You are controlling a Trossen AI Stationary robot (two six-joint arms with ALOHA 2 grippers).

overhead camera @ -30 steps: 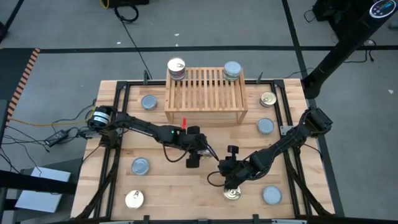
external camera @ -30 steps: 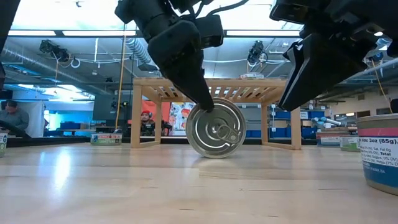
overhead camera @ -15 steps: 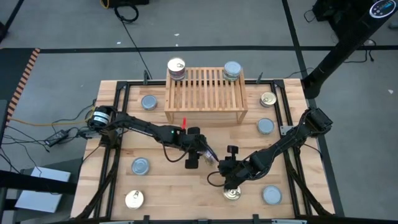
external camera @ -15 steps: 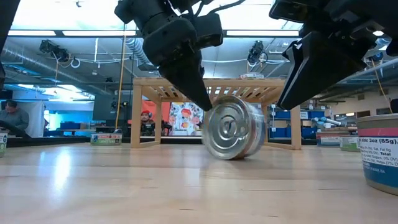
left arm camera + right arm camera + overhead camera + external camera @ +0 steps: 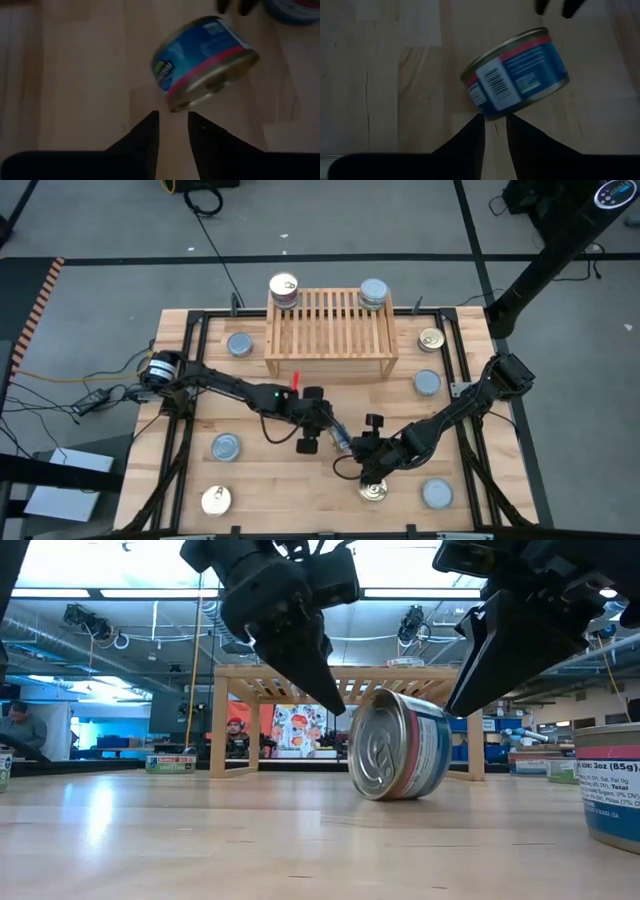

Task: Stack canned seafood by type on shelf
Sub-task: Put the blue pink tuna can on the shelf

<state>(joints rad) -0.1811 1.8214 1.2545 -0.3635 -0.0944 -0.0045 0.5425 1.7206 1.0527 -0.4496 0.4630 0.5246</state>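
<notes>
We see a tin (image 5: 516,74) lying on its side on the wooden table (image 5: 385,75), blue label with a barcode and red band. Our right gripper (image 5: 494,122) shows two dark fingers (image 5: 470,137), narrowly parted, just short of it.

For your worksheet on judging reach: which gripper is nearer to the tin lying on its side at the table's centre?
Roughly equal. The left gripper sits on one side of the tipped tin, the right gripper on the other; neither holds it.
</notes>
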